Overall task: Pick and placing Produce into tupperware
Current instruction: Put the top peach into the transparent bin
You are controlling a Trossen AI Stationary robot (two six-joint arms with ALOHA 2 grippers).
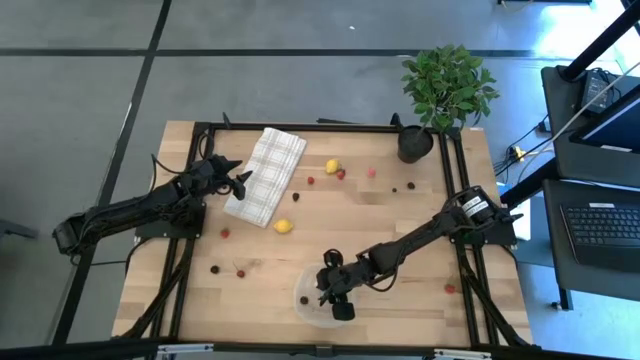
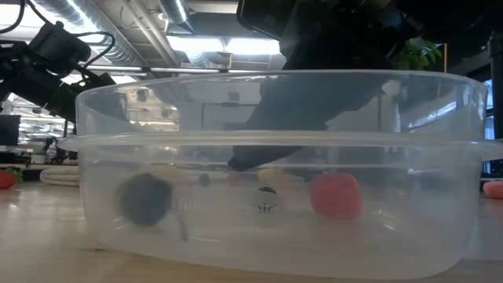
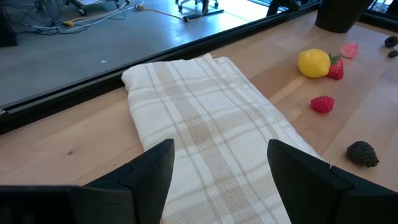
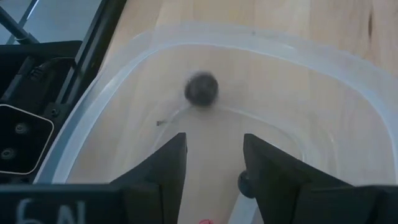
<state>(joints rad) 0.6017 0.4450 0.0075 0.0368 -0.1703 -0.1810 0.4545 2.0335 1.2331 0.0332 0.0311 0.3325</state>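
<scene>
Dark berry (image 4: 201, 88) in tupperware (image 4: 323, 56), beneath right end effector (image 4: 214, 163)

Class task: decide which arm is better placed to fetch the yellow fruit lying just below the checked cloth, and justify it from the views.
Probably the left. The left gripper hovers open over the cloth, near the lemon. The right gripper is open over the tupperware, farther off.

Berries (image 2: 335, 195) inside tupperware (image 2: 275, 141)
</scene>
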